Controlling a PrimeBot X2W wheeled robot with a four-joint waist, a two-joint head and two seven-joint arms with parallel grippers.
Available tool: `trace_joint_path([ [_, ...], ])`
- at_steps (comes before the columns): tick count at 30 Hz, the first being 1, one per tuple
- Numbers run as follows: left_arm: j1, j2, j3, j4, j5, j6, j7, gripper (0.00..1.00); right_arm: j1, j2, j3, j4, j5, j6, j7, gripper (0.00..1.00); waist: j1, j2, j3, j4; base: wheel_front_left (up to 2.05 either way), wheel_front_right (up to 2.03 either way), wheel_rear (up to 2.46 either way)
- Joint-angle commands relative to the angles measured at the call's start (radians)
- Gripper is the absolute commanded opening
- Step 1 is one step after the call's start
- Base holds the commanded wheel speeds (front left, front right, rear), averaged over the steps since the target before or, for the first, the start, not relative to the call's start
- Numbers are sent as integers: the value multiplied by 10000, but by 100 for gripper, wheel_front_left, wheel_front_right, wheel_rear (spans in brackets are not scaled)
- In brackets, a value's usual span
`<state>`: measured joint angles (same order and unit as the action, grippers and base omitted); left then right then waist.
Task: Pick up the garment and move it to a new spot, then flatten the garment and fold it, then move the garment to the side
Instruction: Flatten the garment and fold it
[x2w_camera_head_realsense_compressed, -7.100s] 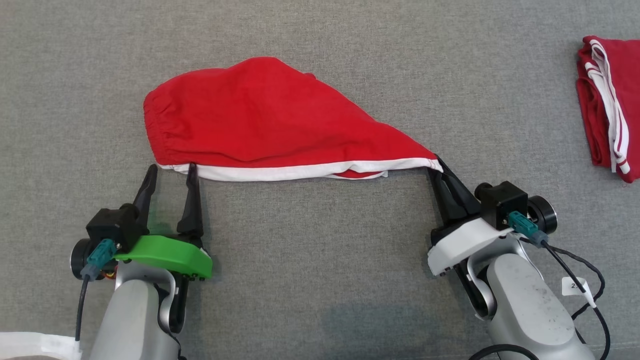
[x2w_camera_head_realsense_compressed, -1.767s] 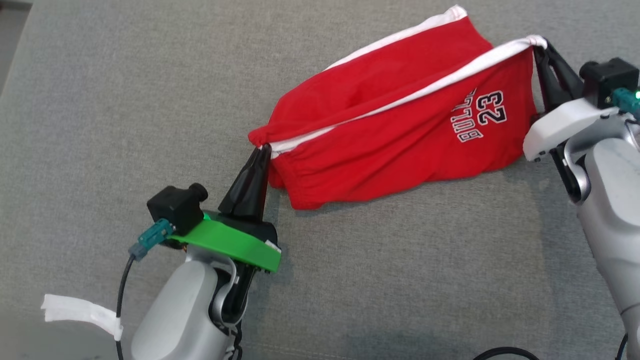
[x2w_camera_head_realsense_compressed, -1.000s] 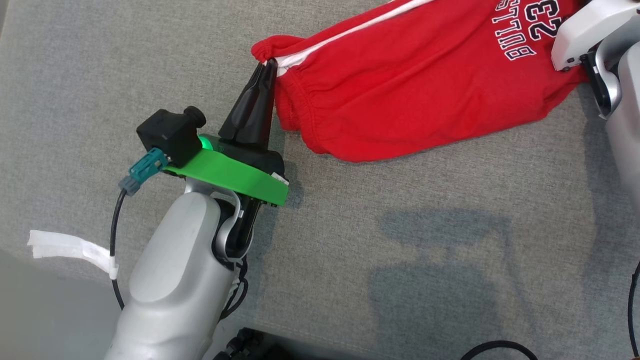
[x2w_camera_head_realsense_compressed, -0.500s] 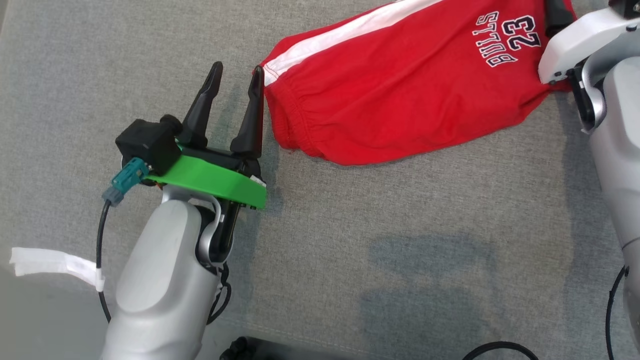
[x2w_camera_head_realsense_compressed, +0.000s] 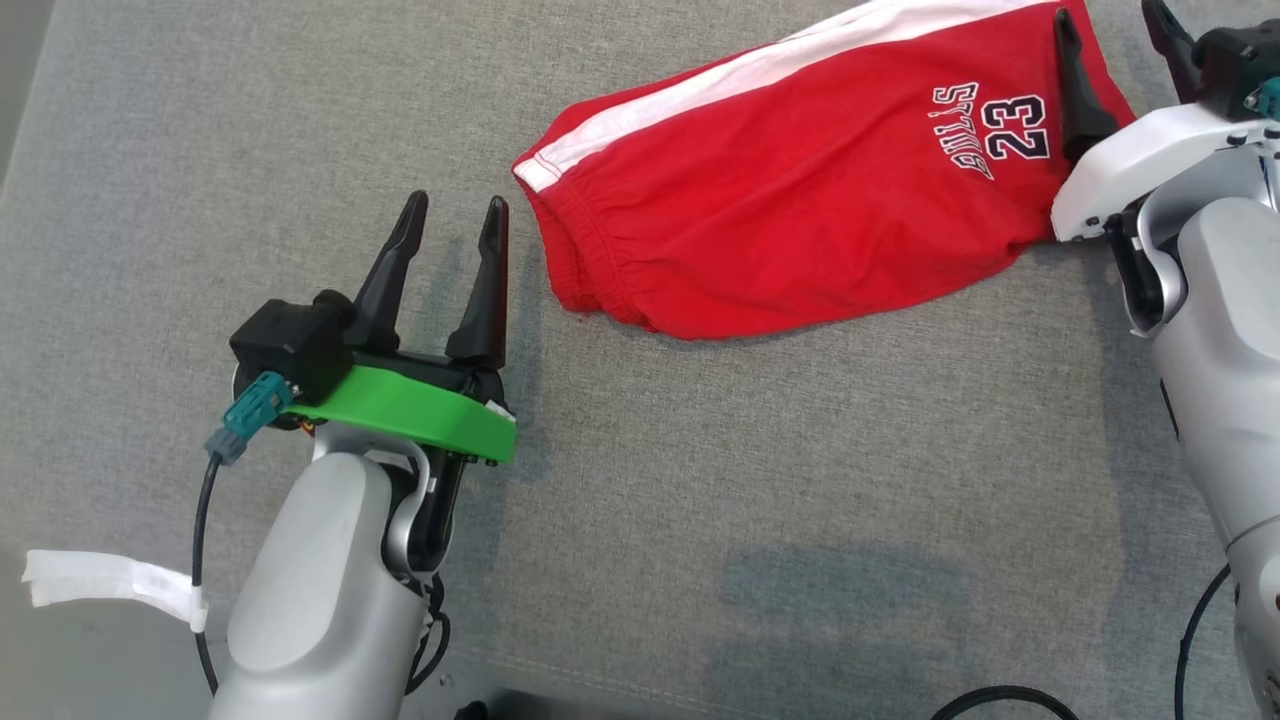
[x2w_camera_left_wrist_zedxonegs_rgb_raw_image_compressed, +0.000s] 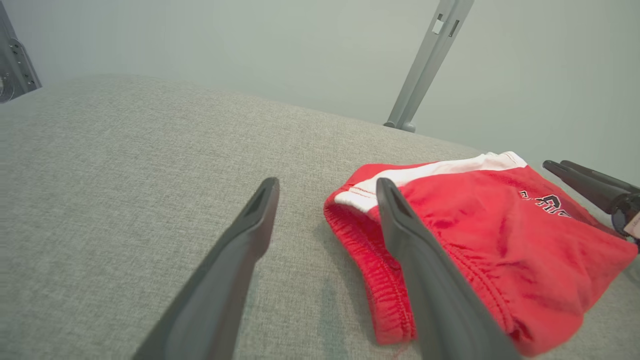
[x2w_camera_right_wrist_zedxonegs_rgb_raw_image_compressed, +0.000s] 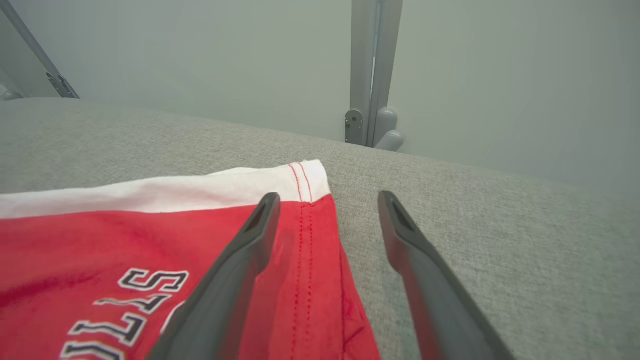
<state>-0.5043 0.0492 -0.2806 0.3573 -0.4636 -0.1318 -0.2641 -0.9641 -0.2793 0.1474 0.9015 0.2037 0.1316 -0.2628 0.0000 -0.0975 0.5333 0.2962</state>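
Grey fabric, both end effectors agape

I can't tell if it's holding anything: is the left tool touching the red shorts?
Apart. In the head view, a strip of grey surface shows plainly between the open left tool and the near edge of the shorts.

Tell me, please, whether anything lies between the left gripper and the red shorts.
Nothing visible does. The left gripper, jaws open, sits just beside the waistband end of the red shorts, with a narrow strip of bare grey surface between them.
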Motion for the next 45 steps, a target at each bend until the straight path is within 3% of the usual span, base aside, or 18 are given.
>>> trace_joint_path([
  [1,148,33,103,-22,37,16,9,100,185,-1,80,26,203,-20,-25,100,0,1,-27,4,0,0,0],
  [10,263,32,-63,48,-15,15,9,100,-73,105,650,1557,660,-21,550,98,0,1,-99,72,0,0,0],
  [11,251,32,-73,55,-17,15,7,100,-112,127,701,1692,676,-21,575,63,0,1,-111,81,0,0,0],
  [12,248,32,-87,59,-5,16,9,100,-128,147,739,1798,714,-21,565,10,0,1,-141,89,0,0,0],
  [13,263,32,-87,61,29,15,9,100,-126,168,767,1922,753,-21,567,0,0,1,-181,88,0,0,0],
  [23,776,32,82,294,468,15,9,100,595,451,421,2321,1766,-21,81,0,0,1,-1221,-492,0,0,0],
  [36,1985,146,493,677,829,15,9,100,3022,729,-17,883,3028,-21,-20,0,0,1,-2814,-1834,0,0,0],
  [45,2484,153,489,652,834,16,9,100,3854,645,-272,34,3027,-21,-23,0,0,1,-3064,-1962,0,0,0],
])
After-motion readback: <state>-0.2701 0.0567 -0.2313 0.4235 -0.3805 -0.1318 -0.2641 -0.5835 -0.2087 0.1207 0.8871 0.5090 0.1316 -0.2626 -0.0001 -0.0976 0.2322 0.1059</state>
